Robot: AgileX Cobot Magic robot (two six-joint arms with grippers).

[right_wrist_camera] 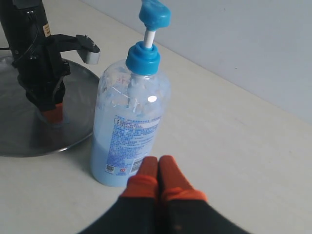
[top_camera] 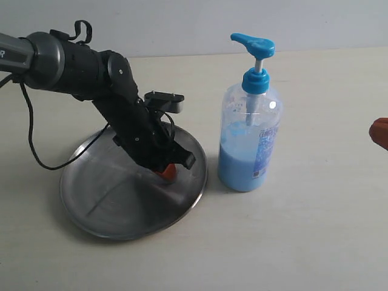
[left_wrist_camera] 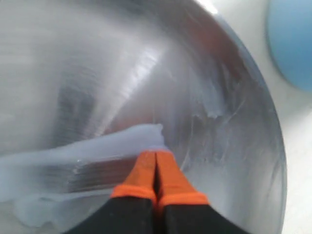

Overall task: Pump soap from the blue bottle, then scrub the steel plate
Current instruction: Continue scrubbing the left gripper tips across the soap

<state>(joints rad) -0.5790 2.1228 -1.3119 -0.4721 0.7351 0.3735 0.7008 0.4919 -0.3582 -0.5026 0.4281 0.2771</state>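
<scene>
The steel plate (top_camera: 103,203) lies on the table at the left, and its rim shows too in the right wrist view (right_wrist_camera: 73,139). My left gripper (top_camera: 167,173) is shut, its orange tips pressed down on the plate near its right side. Seen from the left wrist, the shut gripper (left_wrist_camera: 156,156) touches a smeared band of pale soap (left_wrist_camera: 97,146) on the plate (left_wrist_camera: 122,63). The blue bottle (top_camera: 248,142) stands upright just right of the plate, pump head up. My right gripper (right_wrist_camera: 158,163) is shut and empty, hovering beside the bottle (right_wrist_camera: 129,122); only its tip (top_camera: 381,132) shows at the exterior view's right edge.
A black cable (top_camera: 33,136) hangs from the left arm over the table left of the plate. The beige tabletop (top_camera: 303,242) stretches in front of and right of the bottle. A pale wall (top_camera: 182,24) runs along the back.
</scene>
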